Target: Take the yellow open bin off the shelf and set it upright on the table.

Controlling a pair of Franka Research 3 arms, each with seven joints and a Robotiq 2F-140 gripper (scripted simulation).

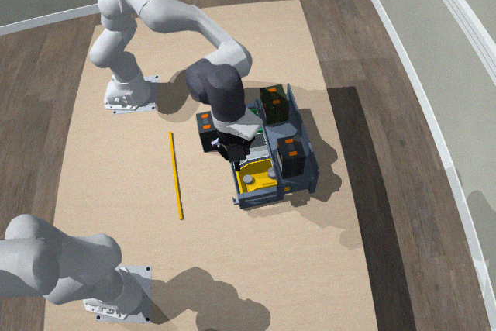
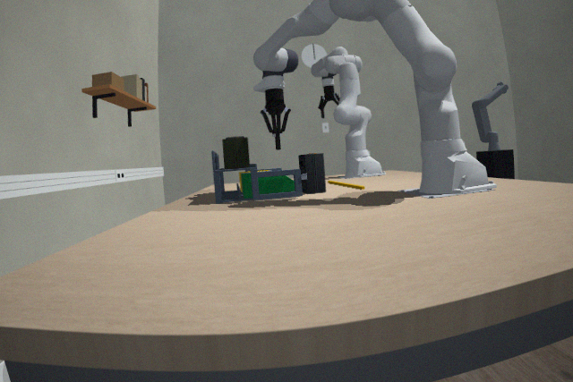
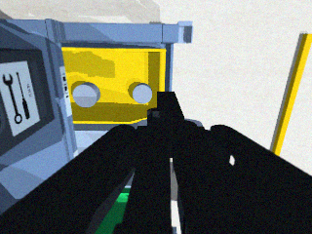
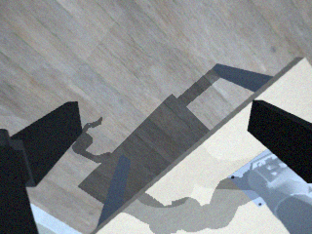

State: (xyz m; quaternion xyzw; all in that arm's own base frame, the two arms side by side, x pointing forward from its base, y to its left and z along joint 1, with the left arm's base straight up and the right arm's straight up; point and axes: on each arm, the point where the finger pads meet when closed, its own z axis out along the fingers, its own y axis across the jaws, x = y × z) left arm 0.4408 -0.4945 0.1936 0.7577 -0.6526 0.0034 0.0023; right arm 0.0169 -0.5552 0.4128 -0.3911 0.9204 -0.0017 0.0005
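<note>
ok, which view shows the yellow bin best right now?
Left wrist: the yellow bin is close up, with both round parts visible. Top shows it smaller in the shelf; exterior mostly hides it behind the green bin; right wrist misses it.

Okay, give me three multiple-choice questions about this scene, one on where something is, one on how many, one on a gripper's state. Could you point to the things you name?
1. Where is the yellow bin (image 1: 256, 184) (image 3: 109, 109)?
A) On the floor
B) On the shelf (image 1: 260, 199) (image 2: 217, 188) (image 3: 112, 33)
C) Beside the yellow stick (image 1: 175, 175) (image 2: 346, 184) (image 3: 292, 93)

2. How many round grey parts show in the yellow bin?
A) Two
B) Four
C) Five

3. How is the left gripper (image 1: 237, 166) (image 2: 277, 147) (image 3: 165, 105)?
A) Wide open
B) Shut on the yellow stick
C) Shut, holding nothing

Key:
1: B, the top view shows it inside the shelf's frame.
2: A, the left wrist view shows a pair.
3: C, the exterior view shows its fingertips together with nothing between them.
</note>
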